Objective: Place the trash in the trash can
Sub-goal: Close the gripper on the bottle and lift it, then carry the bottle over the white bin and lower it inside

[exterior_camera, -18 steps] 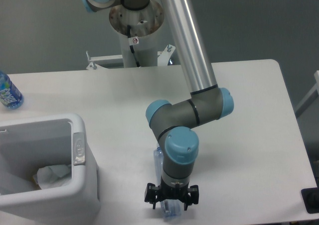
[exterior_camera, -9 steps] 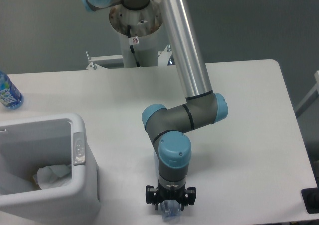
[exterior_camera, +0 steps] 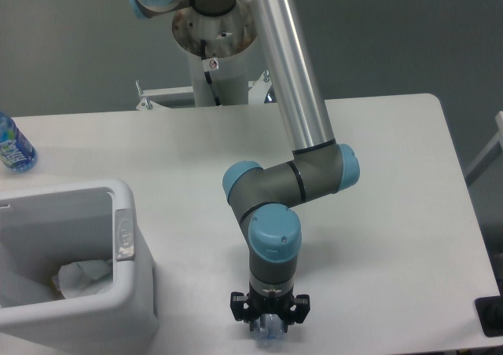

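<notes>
Far left, a deep-blue bottle (exterior_camera: 13, 145) stands at the counter (exterior_camera: 393, 182) edge. Just below it sits the white trash can (exterior_camera: 118, 292), a crumpled white paper wad (exterior_camera: 82, 278) lying inside. Over to the middle, near the counter's front edge: the arm points down at a slight tilt, its tool (exterior_camera: 269, 317) closed narrow around the clear crushed plastic bottle (exterior_camera: 269, 333), which peeks out beneath the fingers.

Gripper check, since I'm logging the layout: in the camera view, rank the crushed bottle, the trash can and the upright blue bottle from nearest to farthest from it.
From the gripper:
1. Crushed bottle, right at the fingers, near the table's front edge.
2. Trash can, to the left.
3. Blue bottle, far left edge.
</notes>
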Available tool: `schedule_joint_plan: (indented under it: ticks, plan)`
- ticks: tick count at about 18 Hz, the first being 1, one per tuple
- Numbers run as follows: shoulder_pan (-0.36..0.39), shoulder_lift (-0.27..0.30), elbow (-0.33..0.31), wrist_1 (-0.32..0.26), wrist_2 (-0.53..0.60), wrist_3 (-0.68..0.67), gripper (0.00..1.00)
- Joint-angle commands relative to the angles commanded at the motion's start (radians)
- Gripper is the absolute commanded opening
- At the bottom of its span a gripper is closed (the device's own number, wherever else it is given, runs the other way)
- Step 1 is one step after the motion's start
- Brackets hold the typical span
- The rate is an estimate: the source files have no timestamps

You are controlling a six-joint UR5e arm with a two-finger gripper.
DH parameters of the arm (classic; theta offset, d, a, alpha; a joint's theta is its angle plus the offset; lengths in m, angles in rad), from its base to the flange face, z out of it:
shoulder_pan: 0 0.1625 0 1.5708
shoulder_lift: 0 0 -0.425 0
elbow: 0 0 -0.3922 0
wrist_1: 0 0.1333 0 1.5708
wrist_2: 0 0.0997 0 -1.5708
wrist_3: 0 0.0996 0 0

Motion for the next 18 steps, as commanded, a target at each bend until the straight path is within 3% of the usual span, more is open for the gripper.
schedule_joint_plan:
  ticks: [9,11,15,18]
  plan:
    - [0.003,0.058,0.011,-0.002,-0.009,0.038,0.6]
    - [0.014,0.106,0.052,0.003,-0.037,0.011,0.6]
    - [0.054,0.189,0.138,0.005,-0.217,-0.127,0.6]
    - [0.063,0.239,0.199,0.005,-0.25,-0.195,0.59]
